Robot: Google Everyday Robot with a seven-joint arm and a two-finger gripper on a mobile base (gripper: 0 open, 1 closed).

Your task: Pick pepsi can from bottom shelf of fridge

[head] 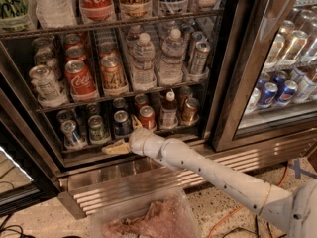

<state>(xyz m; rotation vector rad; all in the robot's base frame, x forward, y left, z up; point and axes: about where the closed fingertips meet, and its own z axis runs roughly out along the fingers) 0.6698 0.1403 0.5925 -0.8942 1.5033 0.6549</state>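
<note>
Fridge (233, 83): stainless frame, dark interior, ribbed base grille (119, 185). Bottom shelf (89, 155): pepsi can (122, 123) upright in the front row, between green can (97, 129) and red can (147, 117). Gripper (126, 135) at the shelf's front lip. Fingers (116, 147) released and spread, one lying along the lip below the pepsi can, the other raised just right of it; contact with the can not discernible. Floor (44, 219): speckled stone, with orange cable (233, 211) and clear plastic bin (143, 217) in the foreground.

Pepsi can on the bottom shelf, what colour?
Dark blue with a silver top: the pepsi can, camera view, just behind the gripper at the bottom shelf.
</note>
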